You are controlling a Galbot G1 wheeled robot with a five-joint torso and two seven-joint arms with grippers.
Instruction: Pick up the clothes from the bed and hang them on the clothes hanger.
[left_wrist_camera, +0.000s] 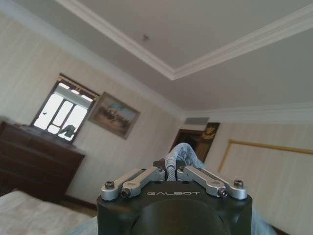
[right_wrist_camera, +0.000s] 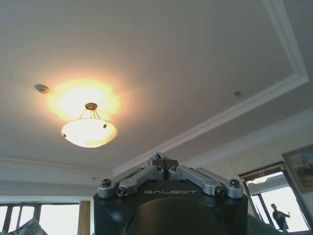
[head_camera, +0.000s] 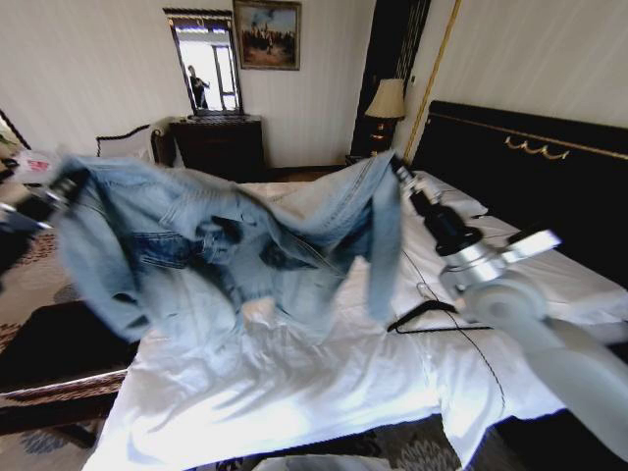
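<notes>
Denim jacket (head_camera: 226,245) apparently between both end effectors.

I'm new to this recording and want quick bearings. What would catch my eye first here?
The light blue denim jacket, stretched in the air above the white bed, each end pinched by a pincer: the left pincer at the left, the right pincer higher, near the black headboard. Under the right arm, the black clothes hanger lies on the sheet.

left gripper (left_wrist_camera: 172,171): raised, pointing up, clamped | right gripper (right_wrist_camera: 163,164): raised, pointing up, clamped
</notes>
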